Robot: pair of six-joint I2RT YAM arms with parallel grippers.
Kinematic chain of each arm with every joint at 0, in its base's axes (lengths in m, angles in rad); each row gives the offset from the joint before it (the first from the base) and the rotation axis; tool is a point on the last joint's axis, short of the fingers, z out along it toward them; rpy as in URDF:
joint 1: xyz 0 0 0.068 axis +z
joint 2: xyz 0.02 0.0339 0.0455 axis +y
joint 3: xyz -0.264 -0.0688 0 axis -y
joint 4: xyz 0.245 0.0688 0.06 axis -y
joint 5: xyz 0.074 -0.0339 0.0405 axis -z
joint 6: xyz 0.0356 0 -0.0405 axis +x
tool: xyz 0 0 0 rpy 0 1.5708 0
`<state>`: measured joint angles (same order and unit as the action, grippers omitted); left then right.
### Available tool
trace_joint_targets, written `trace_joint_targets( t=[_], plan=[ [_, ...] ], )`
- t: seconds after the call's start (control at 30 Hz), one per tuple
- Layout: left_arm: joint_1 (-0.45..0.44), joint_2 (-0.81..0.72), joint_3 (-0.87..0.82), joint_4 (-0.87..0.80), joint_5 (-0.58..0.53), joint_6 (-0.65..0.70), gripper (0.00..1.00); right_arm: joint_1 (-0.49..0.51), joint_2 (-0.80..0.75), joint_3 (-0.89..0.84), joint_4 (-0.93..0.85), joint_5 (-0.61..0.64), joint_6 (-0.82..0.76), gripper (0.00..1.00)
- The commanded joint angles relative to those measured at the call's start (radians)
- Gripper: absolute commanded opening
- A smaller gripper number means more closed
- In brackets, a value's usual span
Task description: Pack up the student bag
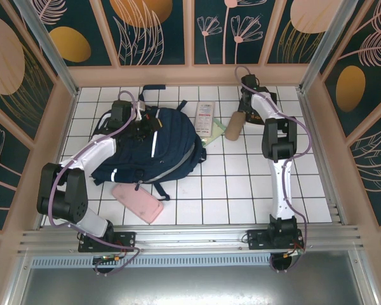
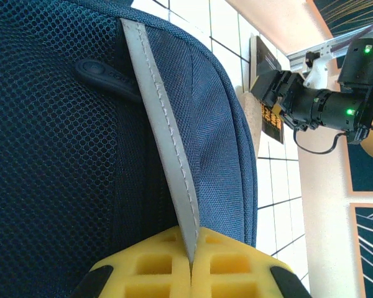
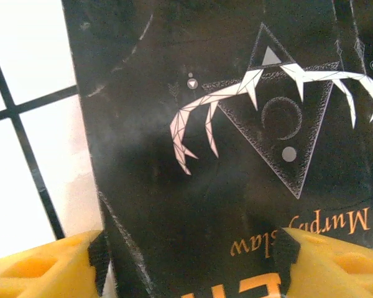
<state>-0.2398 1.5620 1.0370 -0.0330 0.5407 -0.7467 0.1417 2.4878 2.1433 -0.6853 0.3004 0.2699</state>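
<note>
The student bag (image 1: pixel 162 145), a large navy backpack with pale stripes, lies at the left-centre of the white tiled table. My left gripper (image 1: pixel 141 129) rests on its upper part. In the left wrist view its yellow fingers (image 2: pixel 191 248) are shut on a grey reflective stripe (image 2: pixel 165 143) of the bag. My right gripper (image 1: pixel 247 100) is at the back right. Its jaws (image 3: pixel 189 254) stand apart over a black book (image 3: pixel 217 155) with a white skeletal hand and orange lettering. One pad sits at the book's left edge, the other over the cover.
A pink pouch (image 1: pixel 138 202) lies in front of the bag. A long white box (image 1: pixel 204 116), a green item (image 1: pixel 213 136) and a tan cylinder (image 1: pixel 233 125) lie between the bag and the right arm. Walls close the back and sides.
</note>
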Motion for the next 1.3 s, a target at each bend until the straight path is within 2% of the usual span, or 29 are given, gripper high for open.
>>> trace_joint_targets(
  t=[0.0, 0.17, 0.27, 0.47, 0.73, 0.8, 0.9, 0.97, 1.1, 1.27],
  plan=[
    [0.010, 0.008, 0.012, 0.070, 0.016, -0.014, 0.00, -0.025, 0.003, -0.046, -0.011, -0.085, 0.024, 0.61],
    [0.010, 0.004, 0.009, 0.068, 0.010, -0.008, 0.00, -0.066, -0.023, -0.132, 0.053, -0.213, 0.071, 0.36],
    [0.011, 0.005, 0.009, 0.067, 0.006, -0.006, 0.00, -0.078, -0.041, -0.182, 0.088, -0.248, 0.086, 0.21],
    [0.012, 0.007, 0.011, 0.061, 0.001, 0.000, 0.00, -0.096, -0.099, -0.283, 0.155, -0.280, 0.121, 0.01],
    [0.010, 0.020, 0.012, 0.054, -0.008, 0.003, 0.00, -0.107, -0.305, -0.521, 0.284, -0.280, 0.231, 0.00],
    [0.010, 0.027, 0.011, 0.049, -0.008, 0.000, 0.11, -0.105, -0.372, -0.606, 0.321, -0.310, 0.277, 0.00],
    [0.009, 0.034, 0.008, 0.048, -0.016, -0.008, 0.32, -0.105, -0.502, -0.763, 0.392, -0.360, 0.372, 0.00],
    [0.003, 0.038, 0.009, 0.040, -0.022, -0.008, 0.40, -0.106, -0.592, -0.886, 0.455, -0.412, 0.448, 0.00],
    [-0.002, 0.026, 0.029, 0.008, -0.045, 0.028, 0.48, -0.102, -0.711, -1.058, 0.515, -0.521, 0.583, 0.00],
    [-0.022, -0.050, 0.082, -0.102, -0.199, 0.129, 0.52, -0.078, -0.870, -1.266, 0.633, -0.659, 0.735, 0.00]
  ],
)
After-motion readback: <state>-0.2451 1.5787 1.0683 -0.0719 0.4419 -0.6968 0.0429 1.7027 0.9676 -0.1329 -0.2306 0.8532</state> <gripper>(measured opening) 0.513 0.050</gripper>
